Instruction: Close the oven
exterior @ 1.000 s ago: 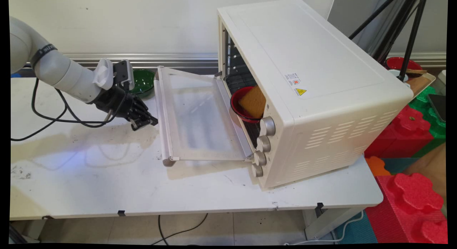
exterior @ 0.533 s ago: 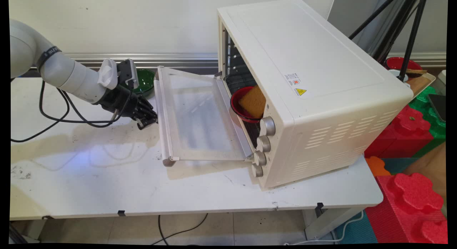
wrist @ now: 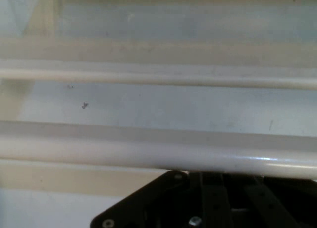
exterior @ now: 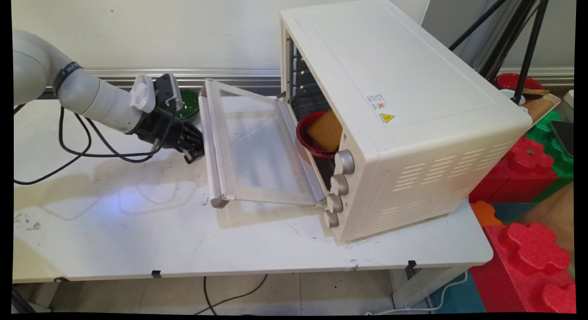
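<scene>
Nearest to you, the white table [exterior: 138,237] is carrying a cream toaster oven [exterior: 413,127], which is standing at an angle on the table's right half with its four silver knobs [exterior: 344,162] facing left. Its glass door [exterior: 257,150] is hanging partly open, tilting down to the left and away from the oven mouth, with its free edge standing clear of the tabletop.

Along that free edge the door's pale handle [exterior: 204,136] is running near to far. Your gripper [exterior: 195,152] is sitting right against the handle's left side, low by the table. In the hand view the handle bar [wrist: 158,156] is lying straight across the black linkage and covering what is beyond it, but the gripper is clenched. Black cables [exterior: 92,150] are hanging from your arm over the table.

Farther in, a red bowl [exterior: 305,138] holding a tan sponge [exterior: 326,129] is sitting inside the oven. A green bowl [exterior: 188,102] is standing behind your wrist, near the wall.
</scene>
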